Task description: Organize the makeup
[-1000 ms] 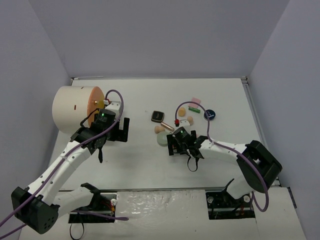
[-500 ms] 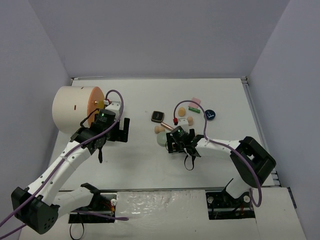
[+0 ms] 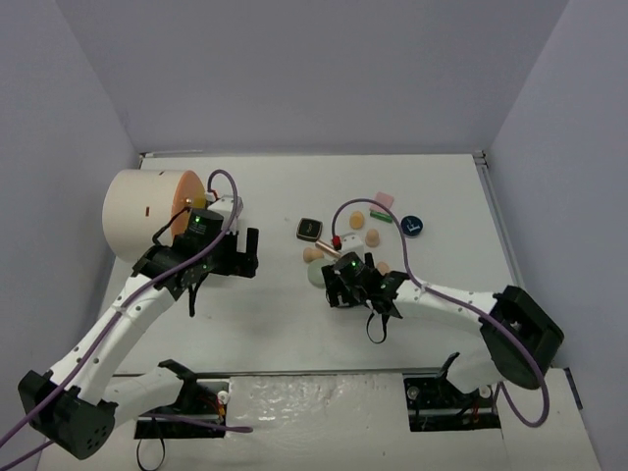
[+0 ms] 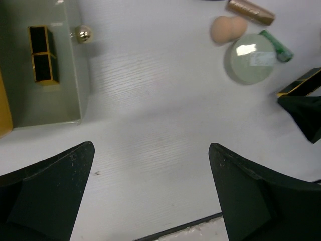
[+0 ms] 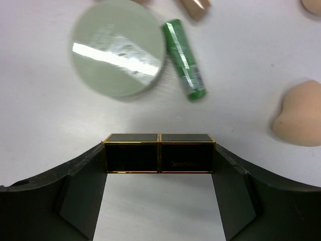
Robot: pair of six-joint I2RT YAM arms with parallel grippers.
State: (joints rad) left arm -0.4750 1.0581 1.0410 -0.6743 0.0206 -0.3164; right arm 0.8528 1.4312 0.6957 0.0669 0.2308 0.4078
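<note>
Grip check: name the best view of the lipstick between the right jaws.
Right wrist: the lipstick lies whole between the jaws. Left wrist catches one end at its edge; the top view does not show it.

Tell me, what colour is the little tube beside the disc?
Green tube; best in right wrist view.

Top view: right gripper (image 3: 343, 287) covers lipstick (image 5: 159, 153) between its jaws.

Right wrist view:
- Peach sponge (image 5: 300, 114), right of jaws: cut by frame edge.
- Rose-gold tube (image 5: 194, 7), fwd of jaws: cut at top edge.

Left wrist view:
- Green tube (image 4: 277, 46), fwd-right of jaws: part-hidden by pale green disc (image 4: 249, 58).
- Orange panel (image 4: 4, 108), left of jaws: cut by edge.
</note>
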